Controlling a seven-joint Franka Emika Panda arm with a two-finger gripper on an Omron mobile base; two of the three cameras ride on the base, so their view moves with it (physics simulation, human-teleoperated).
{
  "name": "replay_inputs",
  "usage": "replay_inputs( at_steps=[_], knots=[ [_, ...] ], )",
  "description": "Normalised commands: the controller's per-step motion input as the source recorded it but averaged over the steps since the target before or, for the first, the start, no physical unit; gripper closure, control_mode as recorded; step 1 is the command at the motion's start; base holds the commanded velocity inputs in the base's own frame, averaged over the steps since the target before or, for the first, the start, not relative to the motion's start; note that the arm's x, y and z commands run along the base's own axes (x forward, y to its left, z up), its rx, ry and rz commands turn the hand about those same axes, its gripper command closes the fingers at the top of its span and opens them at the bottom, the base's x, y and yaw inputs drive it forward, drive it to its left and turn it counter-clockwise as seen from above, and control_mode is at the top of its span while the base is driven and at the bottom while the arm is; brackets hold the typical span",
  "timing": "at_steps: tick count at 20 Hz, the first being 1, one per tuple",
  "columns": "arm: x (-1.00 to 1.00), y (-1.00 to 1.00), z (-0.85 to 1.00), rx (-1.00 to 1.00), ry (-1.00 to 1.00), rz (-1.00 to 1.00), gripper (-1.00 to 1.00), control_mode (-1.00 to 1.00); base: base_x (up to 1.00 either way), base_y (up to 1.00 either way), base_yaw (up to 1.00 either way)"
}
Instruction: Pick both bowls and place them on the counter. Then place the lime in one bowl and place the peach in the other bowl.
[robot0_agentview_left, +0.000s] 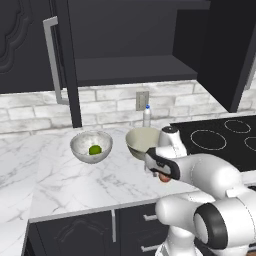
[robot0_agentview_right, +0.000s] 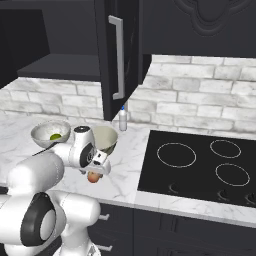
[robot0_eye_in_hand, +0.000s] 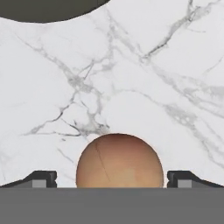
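The white-grey marbled bowl (robot0_agentview_left: 91, 146) (robot0_agentview_right: 50, 133) stands on the counter (robot0_agentview_left: 75, 180) (robot0_agentview_right: 125, 175) with the lime (robot0_agentview_left: 95, 149) (robot0_agentview_right: 55, 136) inside it. To its right the cream bowl with the dark rim (robot0_agentview_left: 142, 141) (robot0_agentview_right: 106, 138) (robot0_eye_in_hand: 43, 8) stands empty. In front of that bowl the peach (robot0_agentview_left: 164, 177) (robot0_agentview_right: 93, 176) (robot0_eye_in_hand: 119, 159) lies on the marble. My gripper (robot0_agentview_left: 162, 175) (robot0_agentview_right: 95, 172) (robot0_eye_in_hand: 113, 179) is lowered over the peach and open. Its fingertips (robot0_eye_in_hand: 41, 178) stand wide on either side of the fruit, with a gap on each side.
A small white bottle (robot0_agentview_left: 147, 116) (robot0_agentview_right: 122, 119) stands at the brick wall behind the cream bowl. The black stovetop (robot0_agentview_left: 220, 137) (robot0_agentview_right: 200, 165) lies to the right. An open dark cabinet door (robot0_agentview_left: 62, 60) (robot0_agentview_right: 117, 55) hangs above the bowls.
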Motion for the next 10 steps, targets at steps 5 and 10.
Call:
replay_inputs(
  at_steps=[5, 10],
  knots=[
    [0.0, -0.04, -0.28, 0.0, 0.01, 0.0, -1.0, -1.0, 0.0, 0.0, 0.0],
    [-0.07, -0.03, -0.09, 0.0, 0.02, 0.0, 1.0, -1.0, 0.0, 0.0, 0.0]
  ],
)
